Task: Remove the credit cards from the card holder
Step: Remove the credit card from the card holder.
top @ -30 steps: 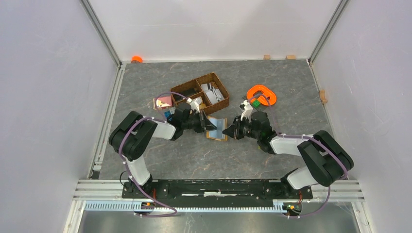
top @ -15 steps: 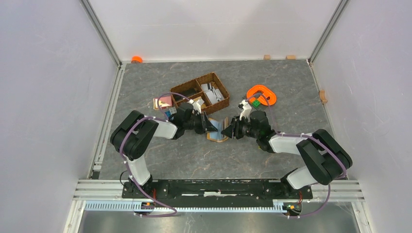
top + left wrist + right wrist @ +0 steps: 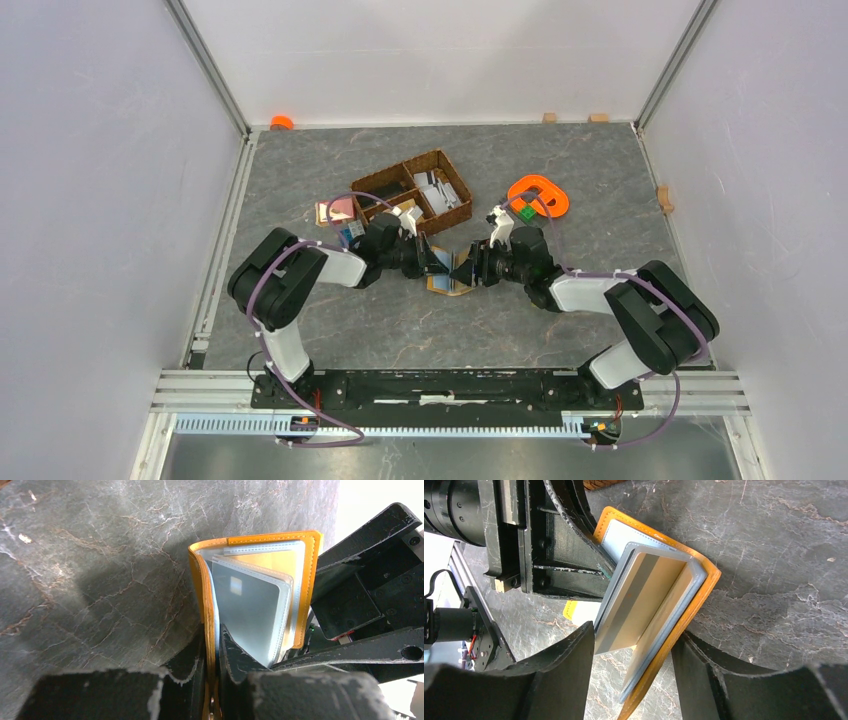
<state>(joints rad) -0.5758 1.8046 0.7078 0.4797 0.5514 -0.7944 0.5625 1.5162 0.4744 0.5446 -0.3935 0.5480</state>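
The mustard-orange card holder (image 3: 449,276) stands half open on its edge between my two grippers. My left gripper (image 3: 432,262) is shut on one orange cover (image 3: 206,605), pinching it between the fingers (image 3: 235,655). Clear sleeves with a grey card (image 3: 250,607) fan out beyond it. My right gripper (image 3: 467,268) is open, and its jaws straddle the other cover (image 3: 696,597) and a sleeve holding a tan-and-grey striped card (image 3: 644,600). In the right wrist view the gripper (image 3: 634,647) has one finger beside the orange cover and the other near the card's edge.
A brown wicker basket (image 3: 405,166) with cards in its compartments stands just behind the grippers. An orange plastic ring (image 3: 538,194) lies at the right and small pink and blue items (image 3: 336,212) at the left. Small blocks (image 3: 549,117) sit along the back wall.
The right gripper has opened at the card holder. The holder still stands half open between the two grippers.
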